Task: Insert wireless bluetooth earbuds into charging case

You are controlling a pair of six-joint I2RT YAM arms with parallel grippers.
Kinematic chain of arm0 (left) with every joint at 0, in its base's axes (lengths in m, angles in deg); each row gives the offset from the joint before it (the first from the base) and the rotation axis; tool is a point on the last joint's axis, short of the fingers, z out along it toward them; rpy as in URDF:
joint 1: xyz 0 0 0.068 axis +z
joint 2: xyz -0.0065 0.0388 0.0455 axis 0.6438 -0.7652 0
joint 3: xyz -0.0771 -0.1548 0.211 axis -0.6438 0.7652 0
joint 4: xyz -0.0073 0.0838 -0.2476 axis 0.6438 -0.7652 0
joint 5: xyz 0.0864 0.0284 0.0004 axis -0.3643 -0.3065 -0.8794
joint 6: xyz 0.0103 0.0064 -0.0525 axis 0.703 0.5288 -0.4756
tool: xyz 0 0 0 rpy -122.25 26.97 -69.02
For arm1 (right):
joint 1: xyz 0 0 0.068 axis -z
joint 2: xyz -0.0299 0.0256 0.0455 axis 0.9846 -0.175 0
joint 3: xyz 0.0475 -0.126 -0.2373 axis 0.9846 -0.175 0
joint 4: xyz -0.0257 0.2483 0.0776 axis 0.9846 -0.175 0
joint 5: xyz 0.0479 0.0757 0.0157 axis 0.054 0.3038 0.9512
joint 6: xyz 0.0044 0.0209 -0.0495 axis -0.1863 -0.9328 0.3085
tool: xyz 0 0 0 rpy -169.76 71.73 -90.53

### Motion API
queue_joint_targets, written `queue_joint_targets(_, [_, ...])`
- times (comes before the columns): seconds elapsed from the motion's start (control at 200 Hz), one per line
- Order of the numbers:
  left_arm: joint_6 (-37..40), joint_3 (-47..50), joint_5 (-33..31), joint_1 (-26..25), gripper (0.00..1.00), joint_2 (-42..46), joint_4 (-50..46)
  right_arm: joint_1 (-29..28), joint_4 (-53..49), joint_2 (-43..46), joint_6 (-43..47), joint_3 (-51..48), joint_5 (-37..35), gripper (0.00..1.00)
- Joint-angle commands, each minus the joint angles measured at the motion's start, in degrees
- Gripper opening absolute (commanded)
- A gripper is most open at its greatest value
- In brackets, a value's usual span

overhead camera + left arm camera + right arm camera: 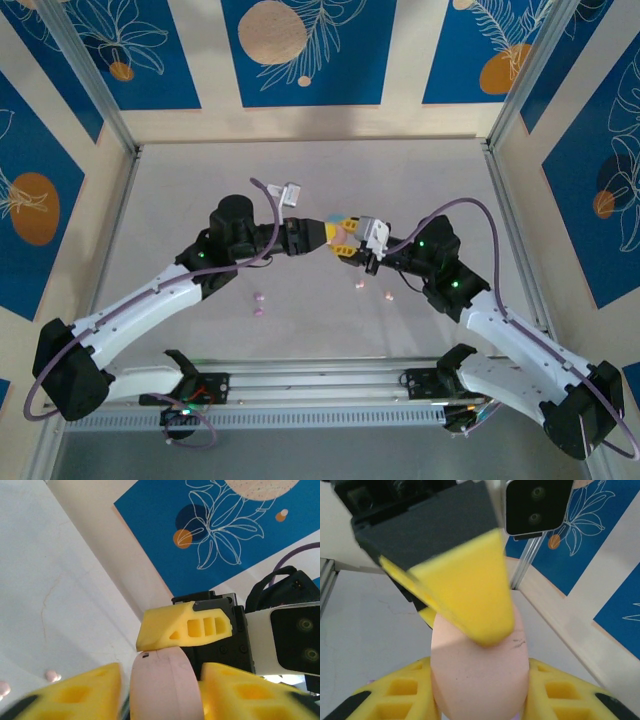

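Fingers of the right gripper [479, 682] pinch a pale pink charging case [341, 231] from both sides, holding it in the air above the table [300, 170]. The left gripper [161, 675] meets it head-on, its yellow fingers flanking the same case, with a thin dark gap beside one of them; whether they press on it I cannot tell. Four earbuds [259, 297] lie loose on the table beneath the grippers, two lilac-pink on the left gripper's side and two peach nearly under the right gripper, all well apart from the case.
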Motion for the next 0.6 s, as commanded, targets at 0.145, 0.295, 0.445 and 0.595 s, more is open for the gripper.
queue_joint_targets(0.145, [20.2,5.5,-4.8,0.0,0.70,9.9,3.0,3.9,-14.1,-3.7,-9.6,9.1,19.3,0.28])
queue_joint_targets(0.295, [40.1,10.6,-3.5,0.0,0.68,15.8,2.2,5.5,-21.1,-8.0,-13.3,15.5,28.8,0.28])
queue_joint_targets(0.445, [48.2,11.9,0.7,0.0,0.62,17.0,1.1,5.8,-24.3,-10.8,-13.5,19.8,34.8,0.28])
queue_joint_targets(0.595, [46.2,11.9,4.0,-0.1,0.58,16.0,5.4,5.7,-26.1,-11.6,-11.7,21.2,35.9,0.28])
